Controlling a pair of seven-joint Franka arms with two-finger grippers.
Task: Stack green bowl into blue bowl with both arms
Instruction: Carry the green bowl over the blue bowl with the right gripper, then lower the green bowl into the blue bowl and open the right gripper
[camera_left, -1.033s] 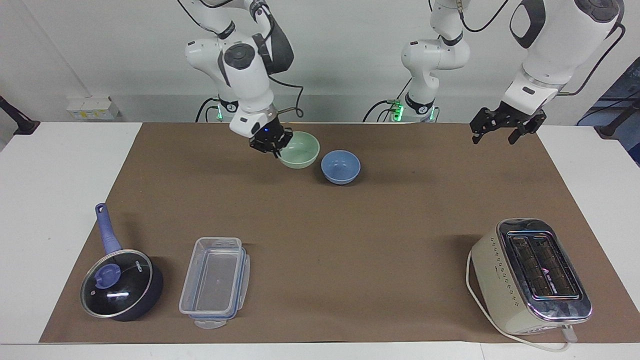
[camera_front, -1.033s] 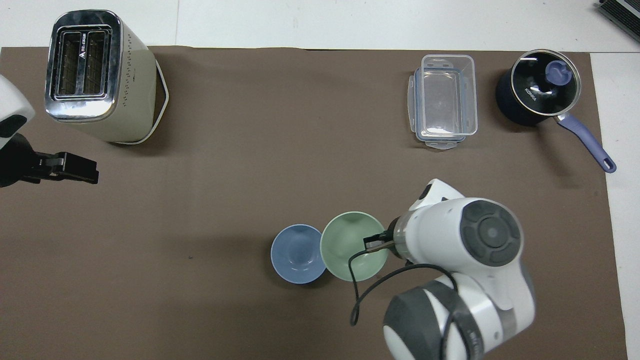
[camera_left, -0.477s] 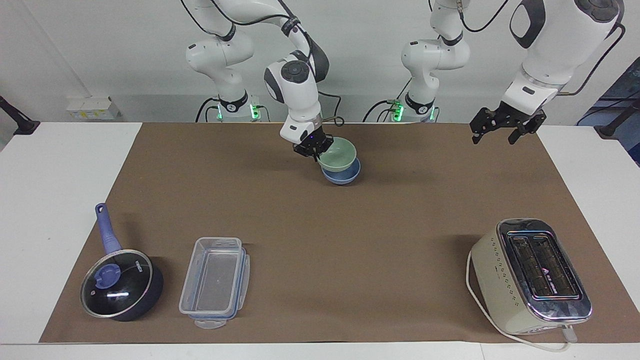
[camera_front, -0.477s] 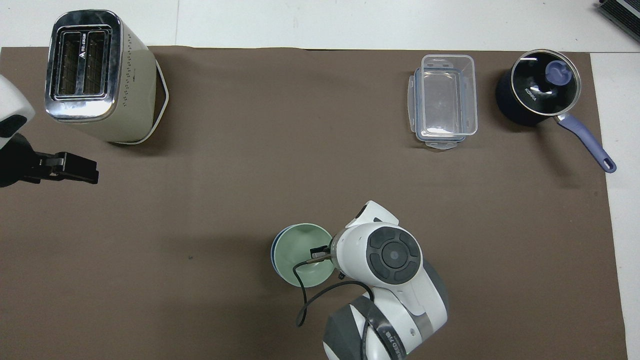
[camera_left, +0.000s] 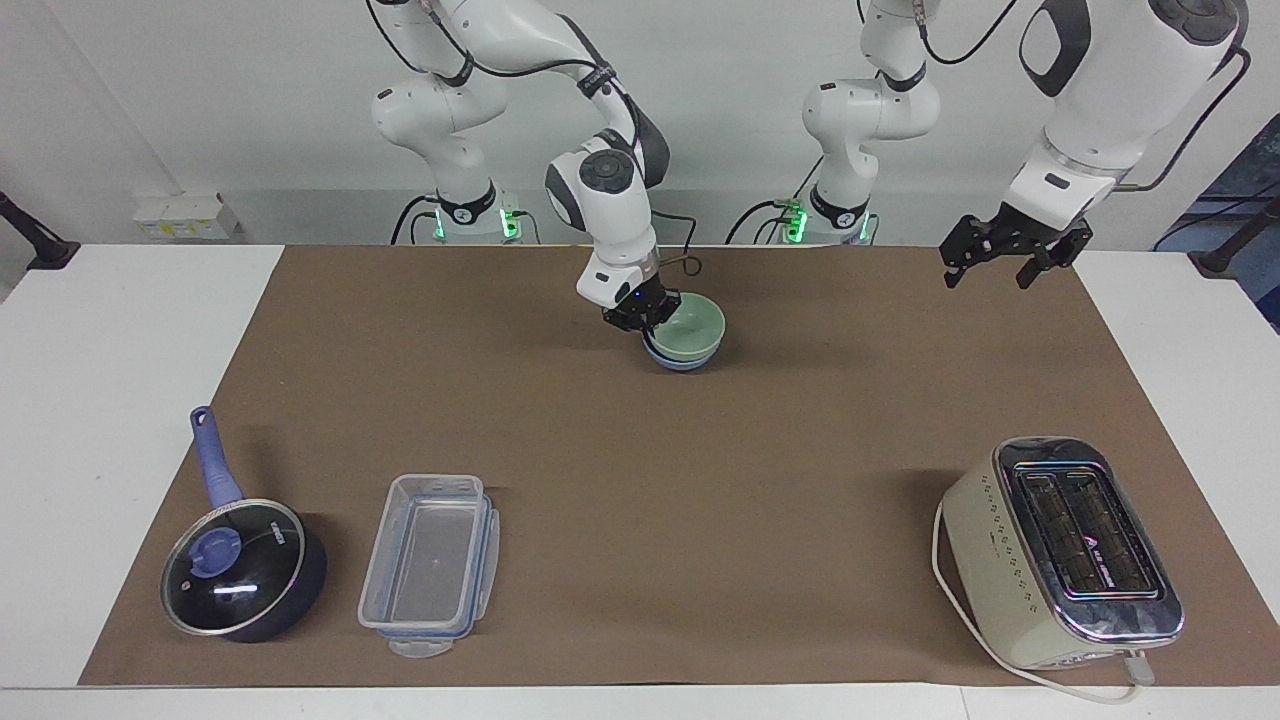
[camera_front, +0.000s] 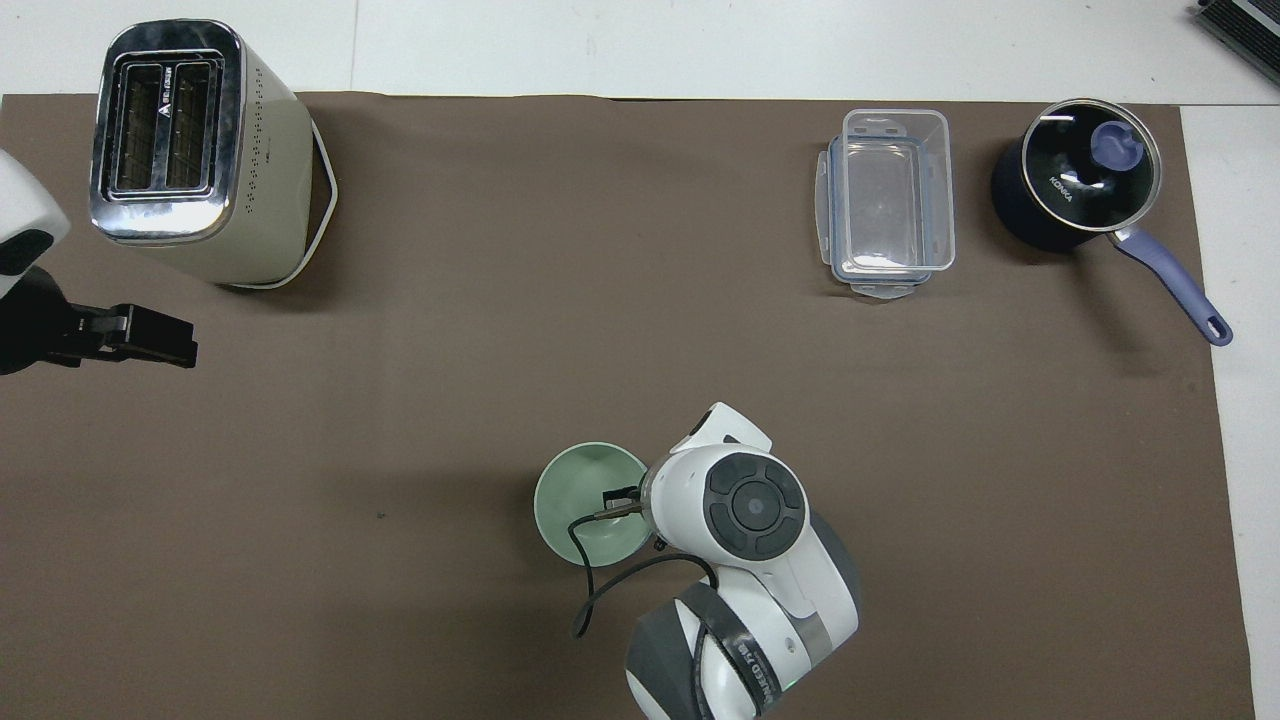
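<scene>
Green bowl (camera_left: 693, 329) sits nested inside the blue bowl (camera_left: 683, 358), near the robots at the middle of a brown mat (camera_left: 640, 440) that covers the white table (camera_left: 100, 400). Largest of the other things, a cream toaster (camera_left: 1060, 555) stands far from the robots toward the left arm's end. A clear plastic container (camera_left: 430, 565) and a dark lidded saucepan (camera_left: 240, 570) lie toward the right arm's end. The right gripper (camera_left: 645, 312) is clamped on the green bowl's rim. The left gripper (camera_left: 1005, 255) waits in the air with its fingers spread, holding nothing, above the mat's edge.
</scene>
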